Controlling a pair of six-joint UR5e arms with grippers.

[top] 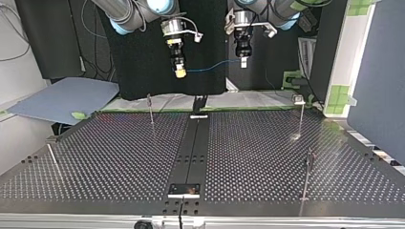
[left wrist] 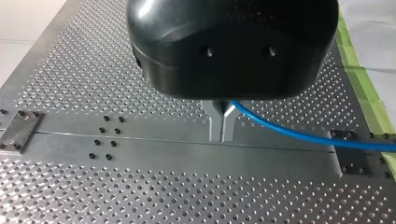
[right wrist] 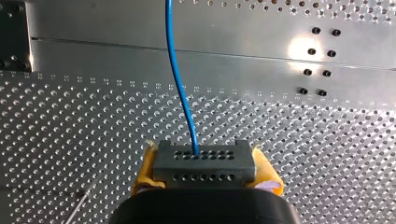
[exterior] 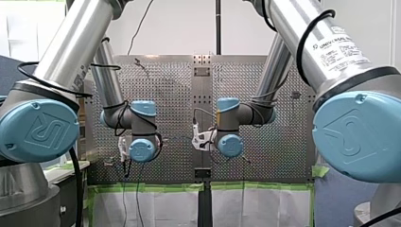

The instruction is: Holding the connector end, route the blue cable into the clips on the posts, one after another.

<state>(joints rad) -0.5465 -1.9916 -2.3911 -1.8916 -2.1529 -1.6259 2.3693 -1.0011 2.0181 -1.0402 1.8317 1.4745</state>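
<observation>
A thin blue cable (top: 210, 67) hangs in the air between my two grippers, well above the perforated table (top: 253, 152). My right gripper (right wrist: 205, 173), with yellow pads (right wrist: 148, 170), is shut on the cable's dark grey connector block (right wrist: 204, 162); the cable (right wrist: 180, 79) leaves the block's face. At the top view's left this gripper (top: 180, 72) points down. My left gripper (left wrist: 222, 135), black with metal fingers, is shut on the cable (left wrist: 299, 134) a short way along. It hangs at the top view's right (top: 243, 63).
Thin clip posts stand on the table: one at the back left of the top view (top: 151, 109), one at the back right (top: 302, 117), one at the near right (top: 308, 174), and a leaning one at the near left (top: 51, 155). A dark rail (top: 193, 148) runs down the middle.
</observation>
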